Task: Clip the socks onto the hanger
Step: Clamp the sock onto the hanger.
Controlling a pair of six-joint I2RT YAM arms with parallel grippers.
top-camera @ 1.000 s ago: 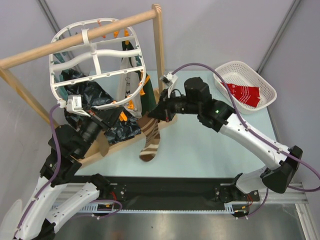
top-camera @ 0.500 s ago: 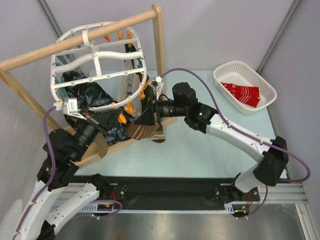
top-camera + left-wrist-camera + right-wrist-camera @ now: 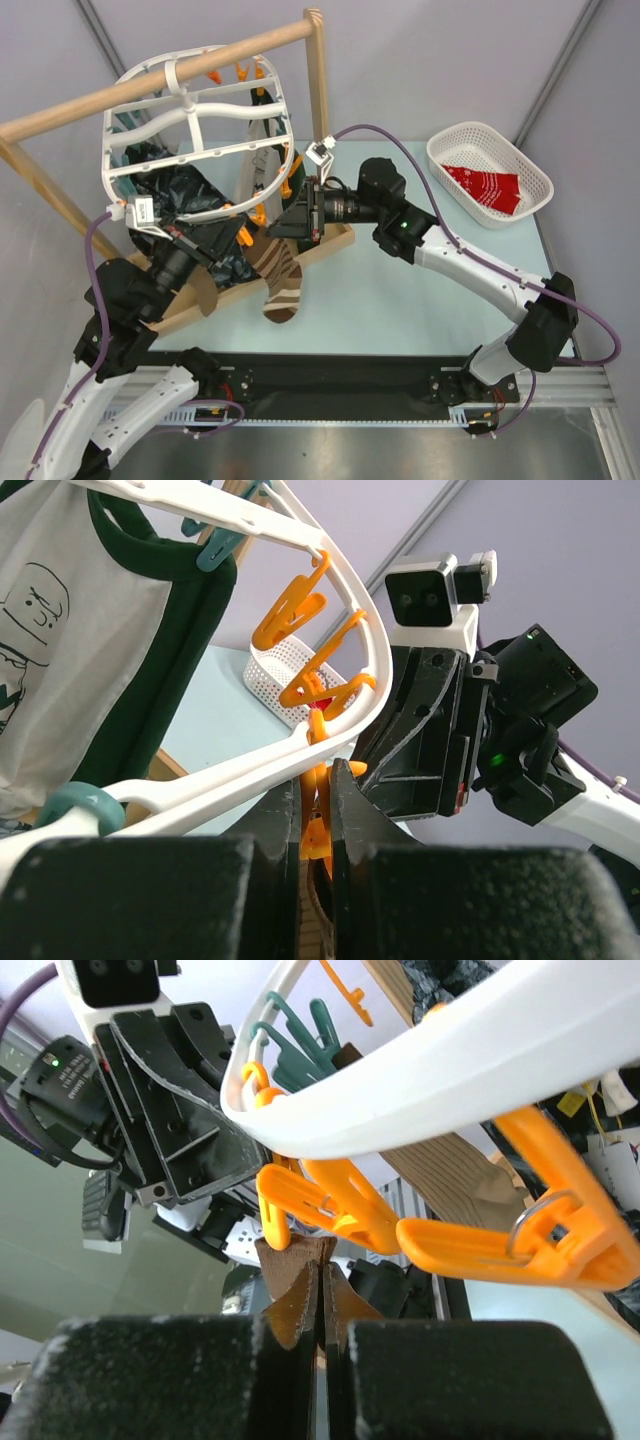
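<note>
The white oval hanger (image 3: 190, 100) hangs from a wooden pole. My left gripper (image 3: 244, 233) is shut on an orange clip (image 3: 318, 830) at the hanger's near rim (image 3: 230, 785). My right gripper (image 3: 288, 224) is shut on the cuff of a brown sock with cream stripes (image 3: 281, 285), which hangs down below the rim. In the right wrist view the sock's top edge (image 3: 292, 1260) touches the tip of an orange clip (image 3: 276, 1208) under the rim (image 3: 450, 1070). A red sock (image 3: 485, 187) lies in the basket. A large dark patterned garment hangs from the hanger.
The wooden pole rack (image 3: 150, 82) with its upright (image 3: 319, 90) and base board (image 3: 235, 290) stands at the left. A white mesh basket (image 3: 530, 170) is at the back right. A white and dark green fabric piece (image 3: 90, 630) hangs from teal clips. Other orange clips (image 3: 520, 1245) hang nearby.
My right gripper has carried the brown striped sock left and up to the hanger's near rim. The sock bunched up half a second ago and now hangs straight. My left gripper stays at the clip.
</note>
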